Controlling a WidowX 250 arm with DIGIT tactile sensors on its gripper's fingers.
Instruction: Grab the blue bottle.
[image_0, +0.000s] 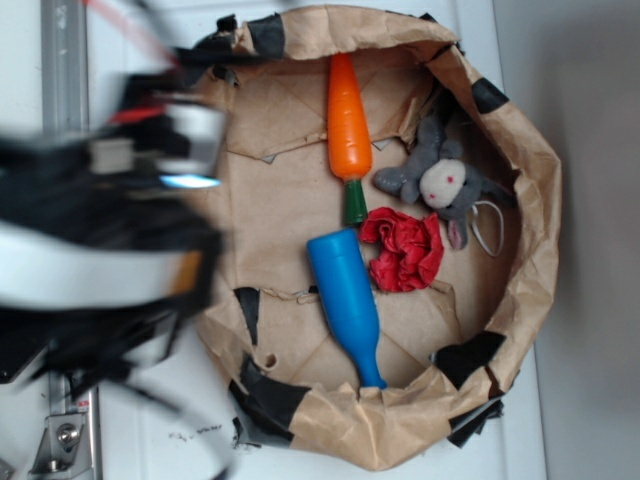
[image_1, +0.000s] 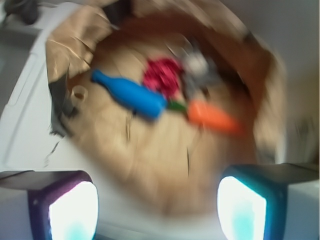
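Observation:
The blue bottle (image_0: 346, 300) lies on its side inside a brown paper basin (image_0: 520, 150), neck toward the lower rim. In the wrist view the blue bottle (image_1: 131, 95) lies left of centre, neck pointing left. My gripper (image_1: 157, 207) is open, its two glowing pads far apart with nothing between them. It hangs outside the basin's near rim, well short of the bottle. In the exterior view the arm (image_0: 110, 230) is a blur at the left, beside the basin.
An orange carrot (image_0: 348, 125) with a green stem lies just beyond the bottle's base. A red crumpled cloth (image_0: 405, 250) and a grey plush animal (image_0: 440, 180) sit beside it. The basin's tall crinkled walls, patched with black tape (image_0: 268, 395), ring everything.

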